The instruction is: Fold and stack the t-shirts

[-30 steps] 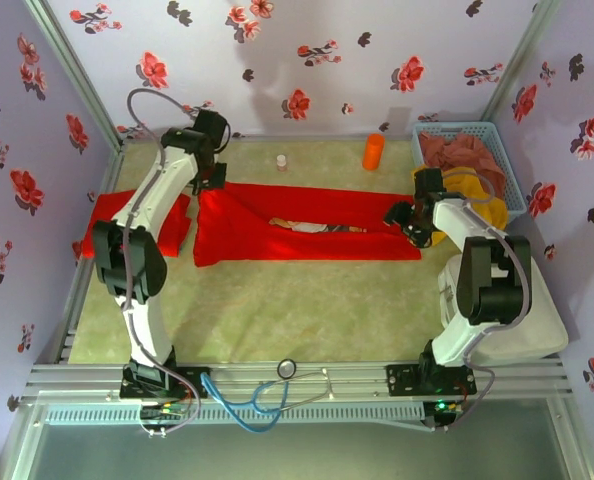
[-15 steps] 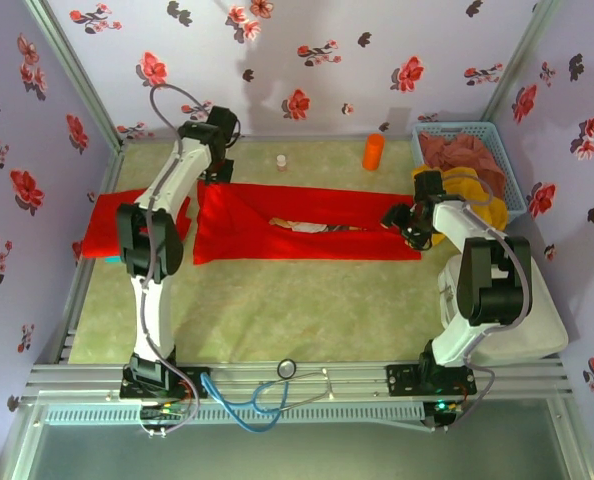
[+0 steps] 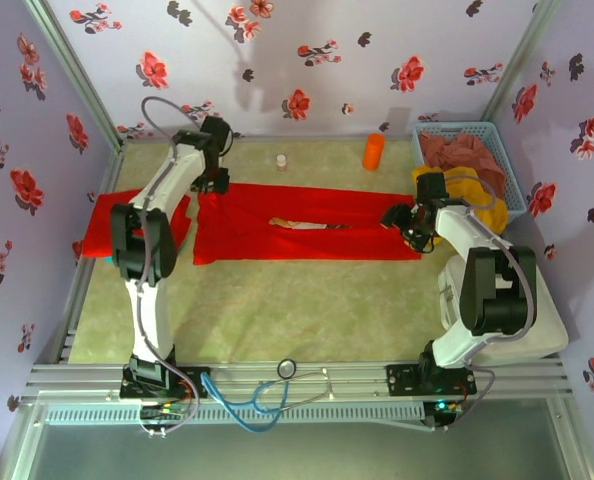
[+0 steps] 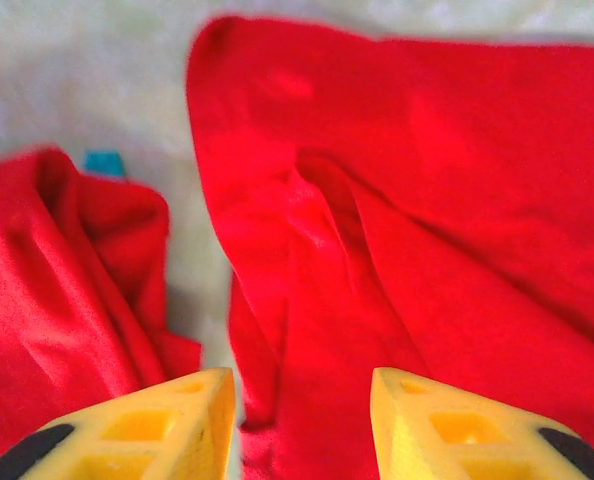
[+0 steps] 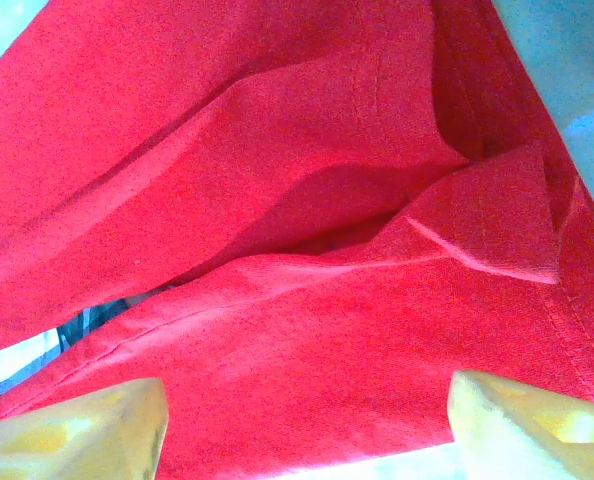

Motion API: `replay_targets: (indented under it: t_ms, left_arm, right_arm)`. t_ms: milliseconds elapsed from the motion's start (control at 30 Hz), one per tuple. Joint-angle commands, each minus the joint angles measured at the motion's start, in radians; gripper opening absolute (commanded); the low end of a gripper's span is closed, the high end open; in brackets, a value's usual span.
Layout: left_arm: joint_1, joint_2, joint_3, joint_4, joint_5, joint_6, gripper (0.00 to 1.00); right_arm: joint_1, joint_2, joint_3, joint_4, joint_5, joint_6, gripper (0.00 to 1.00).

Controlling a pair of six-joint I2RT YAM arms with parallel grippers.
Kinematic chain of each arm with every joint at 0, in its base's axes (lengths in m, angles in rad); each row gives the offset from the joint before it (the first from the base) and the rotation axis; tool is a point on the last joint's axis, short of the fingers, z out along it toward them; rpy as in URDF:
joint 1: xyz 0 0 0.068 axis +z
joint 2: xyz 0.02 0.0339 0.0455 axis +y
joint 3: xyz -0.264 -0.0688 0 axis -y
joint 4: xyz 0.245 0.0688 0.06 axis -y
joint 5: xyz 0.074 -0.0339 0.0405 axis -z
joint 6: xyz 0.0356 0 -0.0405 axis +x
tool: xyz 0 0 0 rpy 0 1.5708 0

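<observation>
Just left of the blue basket [image 3: 455, 126], a long folded red t-shirt [image 3: 307, 238]; farther left, a second red t-shirt [image 3: 107, 225], bunched. Above the long shirt's end far from the basket, left gripper [image 4: 302, 385], fingers apart, empty; at the basket end, right gripper [image 5: 307, 400], spread wide, gripping nothing.

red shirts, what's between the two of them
Only a narrow bare strip of table separates the bunched shirt from the spread shirt, clearest in the left wrist view.

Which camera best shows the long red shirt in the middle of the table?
Top external: the whole shirt lies there as a long band, end to end. The left wrist view catches its creased left end; the right wrist view, folds at its right end.
</observation>
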Motion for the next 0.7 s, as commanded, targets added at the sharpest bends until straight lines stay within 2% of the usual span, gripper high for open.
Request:
replay_targets:
  t_ms: [0,133,267,433,667]
  left_arm:
    - [-0.011,-0.132,-0.167,0.103,0.178,-0.175,0.37]
    - [-0.026,-0.222,-0.368,0.242,0.273,-0.313,0.34]
    - [-0.04,-0.245,-0.498,0.368,0.312,-0.402,0.35]
    - [-0.04,-0.231,-0.578,0.495,0.363,-0.475,0.38]
    - [-0.04,-0.177,-0.582,0.539,0.363,-0.489,0.38]
  right_arm:
    - [-0.003,-0.022,-0.007,0.0,-0.02,-0.017,0.75]
    - [0.004,-0.019,-0.011,0.004,-0.02,-0.013,0.75]
    - [0.009,-0.007,-0.017,0.009,-0.024,-0.011,0.75]
    - [0.011,-0.007,-0.016,-0.005,-0.02,-0.018,0.74]
    - [0.011,-0.012,-0.009,-0.02,-0.009,-0.029,0.74]
